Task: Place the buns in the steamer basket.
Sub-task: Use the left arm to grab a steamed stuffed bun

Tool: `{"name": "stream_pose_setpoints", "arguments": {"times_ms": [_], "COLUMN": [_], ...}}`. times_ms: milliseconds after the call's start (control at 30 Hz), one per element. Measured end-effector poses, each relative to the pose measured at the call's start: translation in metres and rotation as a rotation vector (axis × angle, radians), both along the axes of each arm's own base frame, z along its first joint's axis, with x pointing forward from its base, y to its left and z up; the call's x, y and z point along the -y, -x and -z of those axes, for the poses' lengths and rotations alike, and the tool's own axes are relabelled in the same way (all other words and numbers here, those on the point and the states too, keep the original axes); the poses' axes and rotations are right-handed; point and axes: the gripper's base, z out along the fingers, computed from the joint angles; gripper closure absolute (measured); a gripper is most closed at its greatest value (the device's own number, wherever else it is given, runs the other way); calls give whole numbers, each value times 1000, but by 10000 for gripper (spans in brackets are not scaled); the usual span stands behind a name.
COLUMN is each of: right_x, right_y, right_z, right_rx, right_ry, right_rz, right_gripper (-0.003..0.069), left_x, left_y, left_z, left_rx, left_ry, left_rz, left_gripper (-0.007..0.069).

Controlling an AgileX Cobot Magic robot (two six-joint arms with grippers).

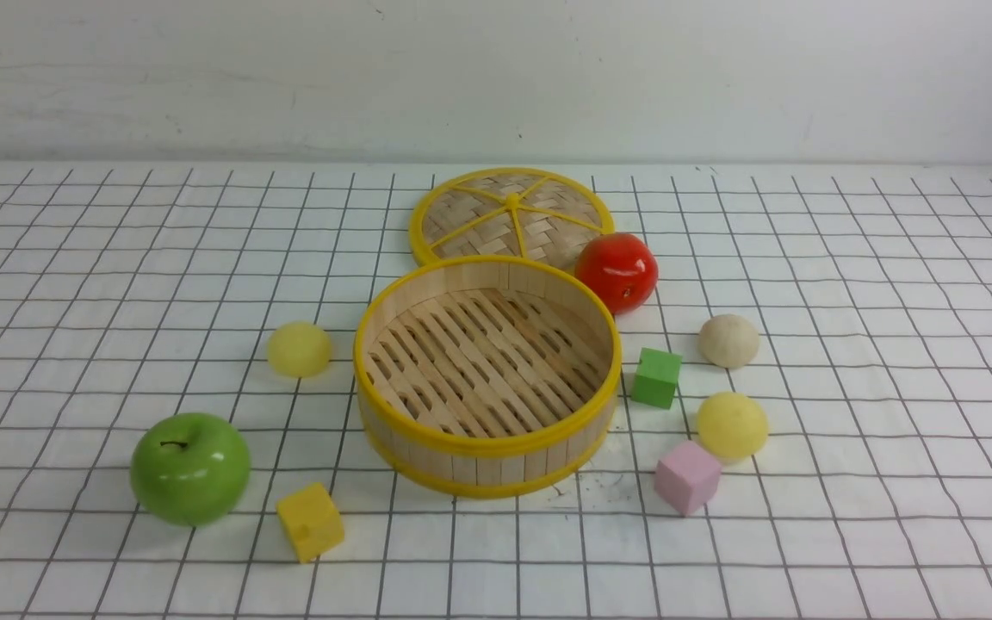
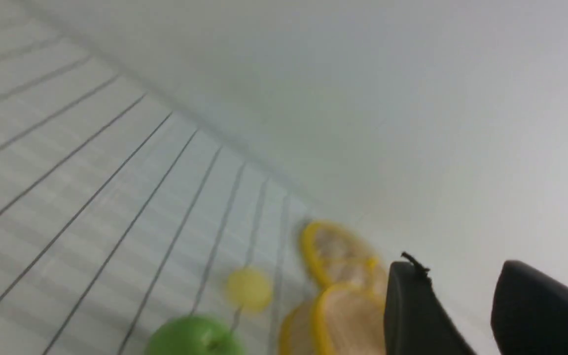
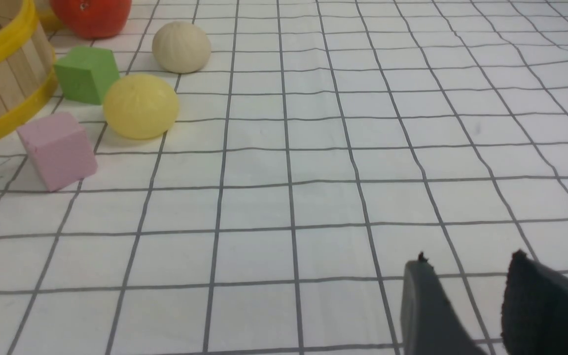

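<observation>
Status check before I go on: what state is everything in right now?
steamer basket: uncovered, empty
lid: off, lying flat behind the basket
left yellow bun: outside the basket
right yellow bun: outside the basket
cream bun: outside the basket
left gripper: open, empty
right gripper: open, empty

The left wrist view is blurred throughout; the frame edge cuts the green apple (image 2: 193, 337) and the steamer basket (image 2: 348, 320), which is partly behind the left claw (image 2: 459, 268). The right wrist view crops the basket, red apple (image 3: 91, 15) and right claw (image 3: 469, 259). At centre frame in the front view, the basket hides the woven lid's (image 1: 509, 211) near rim.
</observation>
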Motion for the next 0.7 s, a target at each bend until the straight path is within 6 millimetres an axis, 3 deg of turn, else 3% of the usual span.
{"name": "stream_pose_setpoints", "arguments": {"times_ms": [167, 467, 633, 700], "right_x": [0, 0, 0, 0], "right_y": [0, 0, 0, 0], "right_z": [0, 0, 0, 0], "right_rx": [0, 0, 0, 0], "right_ry": [0, 0, 0, 0], "right_rz": [0, 0, 0, 0], "right_gripper": [418, 418, 418, 418], "left_x": [-1, 4, 9, 14], "left_y": [-23, -66, -91, -112], "left_z": [31, 67, 64, 54], "left_rx": [-333, -626, -708, -725], "left_ry": [-84, -31, -50, -87], "left_rz": [3, 31, 99, 177], "left_gripper": [386, 386, 386, 386]}}
